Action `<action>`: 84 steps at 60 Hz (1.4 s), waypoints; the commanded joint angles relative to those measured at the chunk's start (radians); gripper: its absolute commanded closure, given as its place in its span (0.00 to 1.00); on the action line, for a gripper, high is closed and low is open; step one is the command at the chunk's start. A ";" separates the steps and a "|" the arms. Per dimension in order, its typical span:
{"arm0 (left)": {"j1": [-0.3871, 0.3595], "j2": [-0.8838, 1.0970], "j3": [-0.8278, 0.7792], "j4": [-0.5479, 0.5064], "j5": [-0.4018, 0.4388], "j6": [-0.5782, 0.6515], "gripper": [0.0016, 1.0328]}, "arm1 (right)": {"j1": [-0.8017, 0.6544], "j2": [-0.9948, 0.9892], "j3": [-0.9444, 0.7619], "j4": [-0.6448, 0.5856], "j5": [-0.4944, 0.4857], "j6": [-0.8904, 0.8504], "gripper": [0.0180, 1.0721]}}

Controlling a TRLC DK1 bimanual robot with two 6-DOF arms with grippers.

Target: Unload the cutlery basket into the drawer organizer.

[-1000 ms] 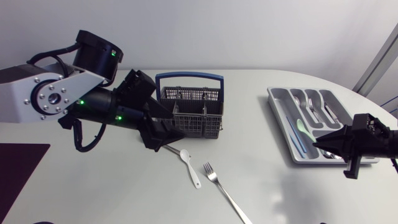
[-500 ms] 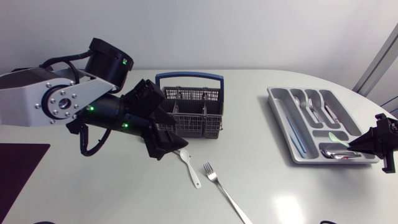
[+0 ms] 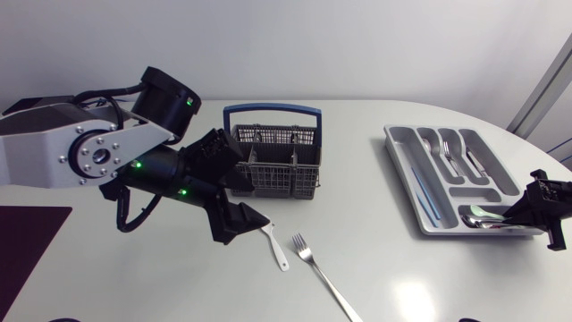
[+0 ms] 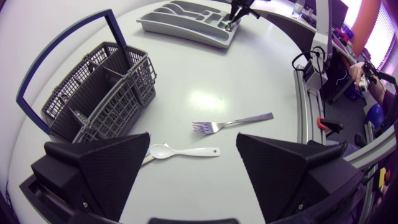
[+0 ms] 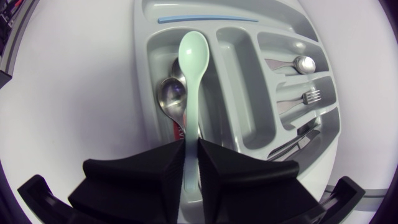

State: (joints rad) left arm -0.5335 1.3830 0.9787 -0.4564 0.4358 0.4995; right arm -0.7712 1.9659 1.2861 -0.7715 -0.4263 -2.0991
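Observation:
The grey cutlery basket (image 3: 273,163) with a blue handle stands mid-table, and in the left wrist view the basket (image 4: 93,93) looks empty. In front of it lie a white spoon (image 3: 274,241) and a metal fork (image 3: 323,275). My left gripper (image 3: 246,224) hovers open just left of the spoon; its wrist view shows the white spoon (image 4: 183,151) and fork (image 4: 231,124) ahead of the left gripper (image 4: 193,140). My right gripper (image 5: 191,165) is shut on the handle of a pale green spoon (image 5: 194,50), over the near end of the grey organizer (image 5: 245,87).
The organizer (image 3: 402,156) sits at the table's right, with forks, spoons and a blue-handled piece in its compartments. A metal spoon (image 5: 171,93) lies under the green one. My right gripper (image 3: 536,207) is at the table's right edge. A dark mat (image 3: 27,233) is at the left.
My left arm has swung forward and lowered its gripper toward the white spoon. My right gripper has drawn back to the right edge, carrying the green spoon over the organizer's near end.

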 commanded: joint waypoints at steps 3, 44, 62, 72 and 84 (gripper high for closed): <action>-0.013 0.013 -0.028 -0.025 -0.002 0.057 0.05 | 0.007 -0.012 -0.008 0.012 0.008 -0.035 0.68; -0.054 0.065 -0.095 -0.022 -0.046 0.237 0.05 | 0.351 -0.613 -0.367 -0.071 -0.066 0.524 0.30; -0.013 0.065 -0.129 -0.014 -0.051 0.251 0.05 | 0.914 -0.691 -0.450 0.049 0.034 1.140 0.30; 0.006 0.065 -0.144 -0.013 -0.051 0.257 0.05 | 1.126 -0.590 -0.413 0.071 0.087 1.409 0.42; 0.017 0.060 -0.161 -0.005 -0.051 0.258 0.05 | 1.244 -0.464 -0.366 0.086 0.115 1.584 0.43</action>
State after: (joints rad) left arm -0.5262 1.4300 0.8497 -0.4656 0.3866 0.7345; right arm 0.4530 1.4532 0.8890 -0.6945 -0.3233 -0.6060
